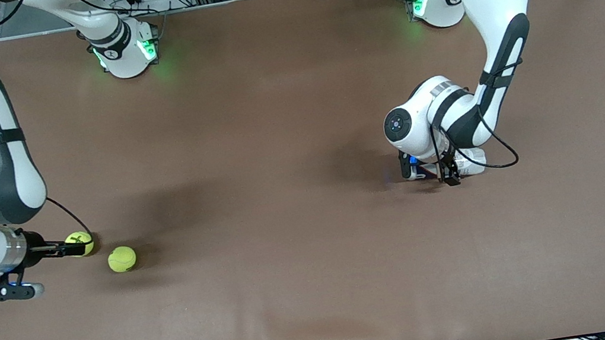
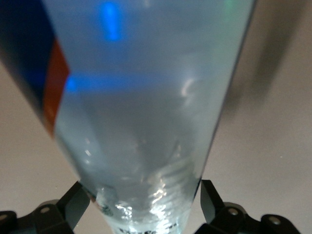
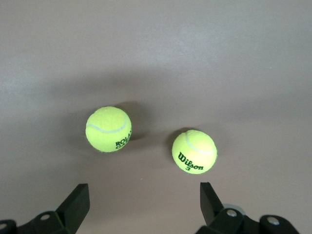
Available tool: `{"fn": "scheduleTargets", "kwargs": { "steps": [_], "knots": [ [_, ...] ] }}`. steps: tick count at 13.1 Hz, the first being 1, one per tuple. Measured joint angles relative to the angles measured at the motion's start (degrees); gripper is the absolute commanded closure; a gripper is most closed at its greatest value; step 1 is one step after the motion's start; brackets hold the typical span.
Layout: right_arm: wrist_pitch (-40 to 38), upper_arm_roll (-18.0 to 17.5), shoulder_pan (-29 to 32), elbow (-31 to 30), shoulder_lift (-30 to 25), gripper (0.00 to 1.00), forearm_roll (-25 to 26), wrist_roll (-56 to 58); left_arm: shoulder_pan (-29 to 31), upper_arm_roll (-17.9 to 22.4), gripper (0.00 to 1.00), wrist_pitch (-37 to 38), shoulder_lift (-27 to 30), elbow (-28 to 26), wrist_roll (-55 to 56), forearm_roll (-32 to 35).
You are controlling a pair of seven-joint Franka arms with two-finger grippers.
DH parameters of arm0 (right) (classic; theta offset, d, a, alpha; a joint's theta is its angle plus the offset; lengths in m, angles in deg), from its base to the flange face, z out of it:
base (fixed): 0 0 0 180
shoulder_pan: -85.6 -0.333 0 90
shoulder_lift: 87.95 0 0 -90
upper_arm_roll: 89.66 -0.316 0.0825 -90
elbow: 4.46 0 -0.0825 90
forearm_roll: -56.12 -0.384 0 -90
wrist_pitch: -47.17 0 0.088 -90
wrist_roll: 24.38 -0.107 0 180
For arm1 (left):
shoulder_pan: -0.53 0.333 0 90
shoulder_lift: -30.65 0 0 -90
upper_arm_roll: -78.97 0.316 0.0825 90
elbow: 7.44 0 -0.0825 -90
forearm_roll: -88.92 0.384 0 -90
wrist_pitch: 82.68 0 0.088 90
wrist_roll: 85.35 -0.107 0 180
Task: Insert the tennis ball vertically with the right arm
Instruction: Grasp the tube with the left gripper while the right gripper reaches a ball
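**Approach step, before the grasp.** Two tennis balls lie on the brown table (image 1: 320, 287), low in the front view at the right arm's end. The nearer tennis ball (image 1: 122, 259) lies in the open. The farther tennis ball (image 1: 82, 241) lies just beside it and is partly overlapped by the tips of the right gripper (image 1: 69, 248). In the right wrist view both balls lie ahead of the fingers (image 3: 78, 201). The fingers stand wide apart with neither ball between them, so nothing is held.

The receiver is a clear canister (image 2: 146, 122) with a red and blue label. It sits between the left gripper's fingers, in the middle band of the front view at the left arm's end, well apart from the balls. The left wrist view shows the fingers wide open on both sides of the canister, not yet gripping it. Its mouth is not visible.

**Next move, as judged.** The right gripper must centre on one ball without nudging its neighbour, since the two lie close together. It must then descend, close and lift. The carry to the canister and the vertical insertion have not yet begun.
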Motion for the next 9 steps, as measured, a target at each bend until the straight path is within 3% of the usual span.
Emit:
{"fn": "scheduleTargets", "kwargs": {
  "steps": [6,9],
  "knots": [
    [0.5,-0.2,-3.5,0.0,0.4,0.0,0.0,0.4,-0.1,0.0,0.01,-0.2,-0.4,0.0,3.7,0.0],
    [0.8,-0.2,-3.6,0.0,0.5,0.0,0.0,2.4,-0.3,-0.1,0.16,-0.2,-0.7,0.0,3.7,0.0]
  ]
}}
